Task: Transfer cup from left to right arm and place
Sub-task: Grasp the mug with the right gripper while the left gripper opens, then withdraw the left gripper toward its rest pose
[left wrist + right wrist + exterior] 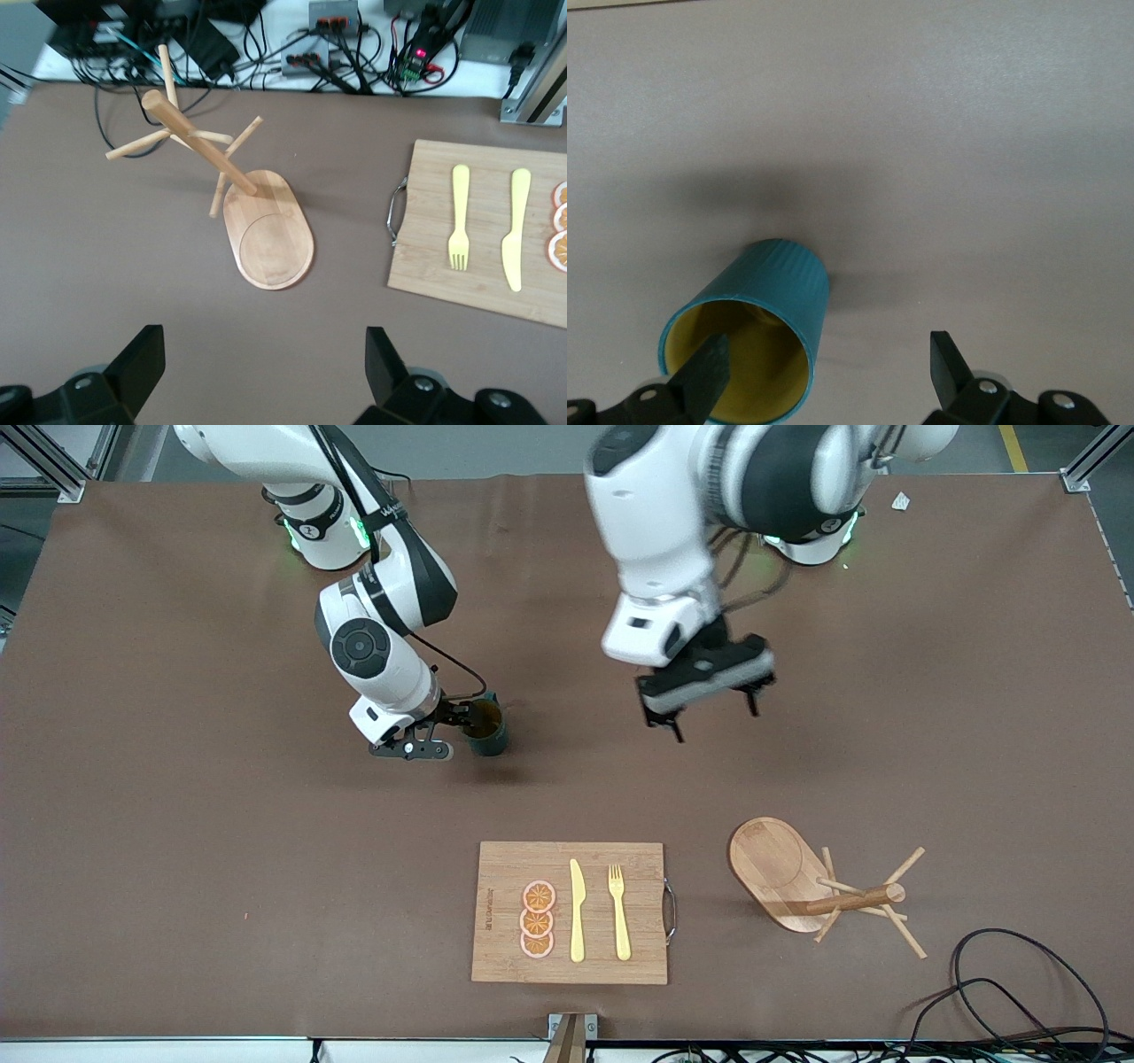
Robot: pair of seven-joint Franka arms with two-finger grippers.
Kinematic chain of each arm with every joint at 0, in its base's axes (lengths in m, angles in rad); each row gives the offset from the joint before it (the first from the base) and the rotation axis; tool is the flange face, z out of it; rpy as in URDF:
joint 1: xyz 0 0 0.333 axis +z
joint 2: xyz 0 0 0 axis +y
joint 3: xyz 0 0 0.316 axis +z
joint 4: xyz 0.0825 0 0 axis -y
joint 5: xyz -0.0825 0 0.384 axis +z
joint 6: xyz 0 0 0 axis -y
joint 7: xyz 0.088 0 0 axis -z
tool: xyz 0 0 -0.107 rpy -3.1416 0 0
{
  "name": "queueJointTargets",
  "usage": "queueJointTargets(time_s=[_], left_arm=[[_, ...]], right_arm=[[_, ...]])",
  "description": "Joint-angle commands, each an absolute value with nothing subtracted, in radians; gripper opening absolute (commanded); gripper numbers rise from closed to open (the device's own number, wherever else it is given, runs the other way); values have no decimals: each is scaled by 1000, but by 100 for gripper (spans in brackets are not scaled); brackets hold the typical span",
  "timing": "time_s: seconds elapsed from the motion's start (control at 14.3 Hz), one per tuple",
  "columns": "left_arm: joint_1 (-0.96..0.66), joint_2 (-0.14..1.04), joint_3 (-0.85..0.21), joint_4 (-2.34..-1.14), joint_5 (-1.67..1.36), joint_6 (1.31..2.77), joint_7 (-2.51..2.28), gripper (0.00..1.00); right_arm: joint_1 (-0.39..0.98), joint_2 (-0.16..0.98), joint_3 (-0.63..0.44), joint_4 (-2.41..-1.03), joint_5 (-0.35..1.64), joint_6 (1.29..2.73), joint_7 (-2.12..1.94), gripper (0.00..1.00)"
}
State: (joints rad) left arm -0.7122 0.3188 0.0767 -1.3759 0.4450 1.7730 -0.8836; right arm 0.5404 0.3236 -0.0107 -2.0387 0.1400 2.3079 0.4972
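The dark teal cup (489, 731) with a yellowish inside stands upright on the brown table, toward the right arm's end. In the right wrist view the cup (780, 283) is close under the camera; its handle does not show. My right gripper (456, 731) is low beside the cup and open. In its wrist view the right gripper (828, 354) has one finger (709, 372) inside the cup's mouth and the other outside, well apart from the wall. My left gripper (704, 708) hangs open and empty over the table's middle. It holds nothing in its wrist view (263, 345).
A wooden peg rack (833, 890) on an oval base stands near the front camera toward the left arm's end, also in the left wrist view (239, 195). A cutting board (505, 957) with knife, fork and orange slices lies beside it. Black cables (1019, 974) lie at the table's near corner.
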Motion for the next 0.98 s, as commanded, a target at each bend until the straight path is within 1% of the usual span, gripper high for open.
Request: queueJointTargets(time_s=[0.0, 0.21, 0.28, 0.35, 0.49, 0.63, 0.7, 0.77, 0.84, 0.91], left_arm=[[-602, 230, 67, -1376, 300, 1773, -714, 100], [-456, 195, 67, -1376, 157, 1761, -543, 100], [-405, 187, 67, -1374, 125, 1761, -517, 100], [-362, 180, 67, -1376, 101, 1761, -487, 100], [-309, 158, 71, -1377, 97, 1741, -398, 100], [-288, 147, 71, -1376, 97, 1650, -304, 100], [-287, 128, 74, -1377, 101, 1626, -282, 100], [-273, 112, 75, -1381, 106, 1603, -263, 100], [-253, 97, 74, -1384, 106, 1562, -236, 100], [-235, 94, 72, -1384, 95, 1536, -206, 100]], right_arm=[[563, 337, -15, -2086, 155, 2385, 486, 100], [580, 370, -15, -2092, 156, 2440, 494, 96], [581, 376, -15, -2094, 156, 2447, 495, 93], [581, 377, -15, -2094, 156, 2447, 495, 82], [580, 377, -15, -2094, 156, 2445, 495, 51], [580, 377, -15, -2092, 158, 2445, 494, 18], [580, 377, -17, -2092, 158, 2445, 494, 10], [580, 377, -17, -2092, 156, 2445, 494, 8], [580, 377, -17, -2092, 158, 2445, 494, 3], [580, 377, -17, -2092, 156, 2444, 492, 3]])
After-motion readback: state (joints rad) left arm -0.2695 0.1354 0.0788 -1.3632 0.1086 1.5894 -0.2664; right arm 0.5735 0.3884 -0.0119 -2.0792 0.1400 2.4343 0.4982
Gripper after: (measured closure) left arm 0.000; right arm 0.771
